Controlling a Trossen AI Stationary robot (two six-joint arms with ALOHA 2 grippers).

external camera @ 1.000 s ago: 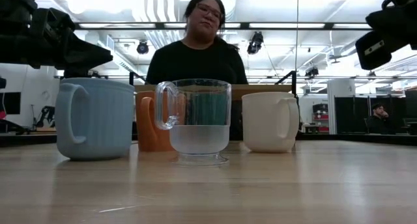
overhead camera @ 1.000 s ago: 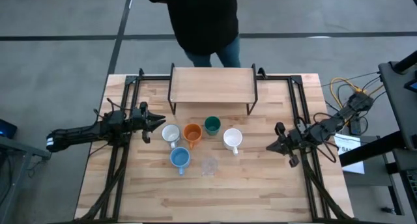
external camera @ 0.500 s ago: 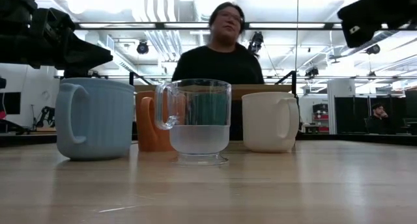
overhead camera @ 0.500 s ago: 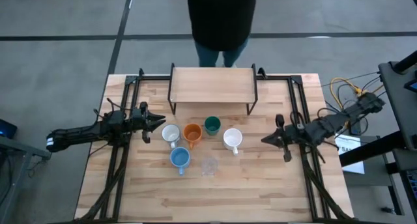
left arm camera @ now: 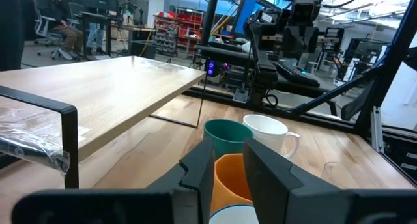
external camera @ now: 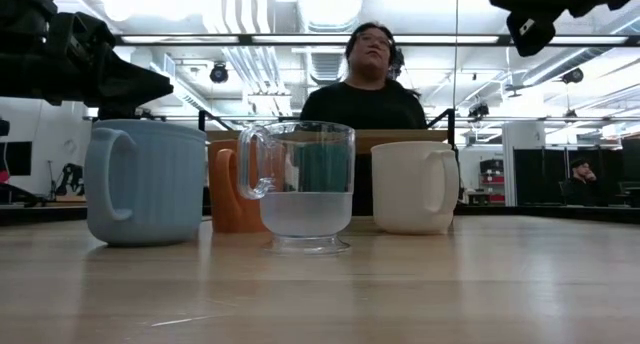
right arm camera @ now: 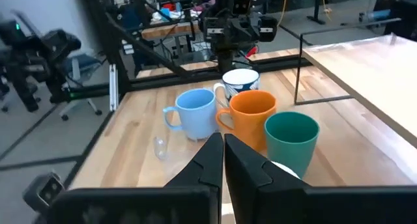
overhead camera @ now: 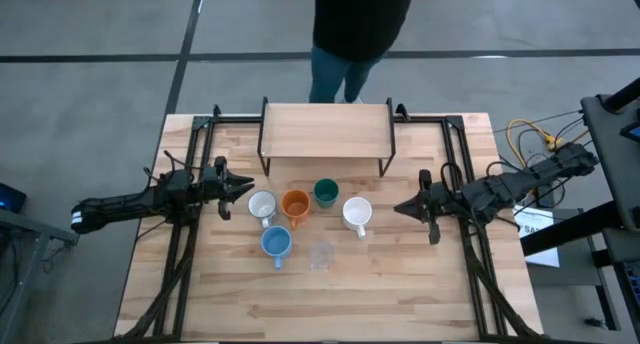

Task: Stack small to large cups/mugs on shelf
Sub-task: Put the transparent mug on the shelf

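Six cups stand in a cluster on the table, in front of the shelf [overhead camera: 325,131]. They are a white patterned mug [overhead camera: 262,206], an orange mug [overhead camera: 295,204], a dark green cup [overhead camera: 325,192], a white mug [overhead camera: 357,214], a light blue mug [overhead camera: 276,243] and a clear glass [overhead camera: 320,254]. My left gripper [overhead camera: 246,187] is level and open just left of the patterned mug, and the orange mug [left arm camera: 228,178] shows through its gap. My right gripper [overhead camera: 400,209] hangs shut and empty above the table, right of the white mug [external camera: 412,187].
A person in a dark top stands behind the table's far edge [overhead camera: 355,24]. Black frame rails [overhead camera: 190,184] run along the table's left and right sides. Bare tabletop [overhead camera: 330,304] lies near the front edge. The shelf top [left arm camera: 98,97] has nothing on it.
My right gripper has risen and swung toward the table's left, nearer the white mug, staying shut. The cups have not moved. The person behind the table has stepped toward the right.
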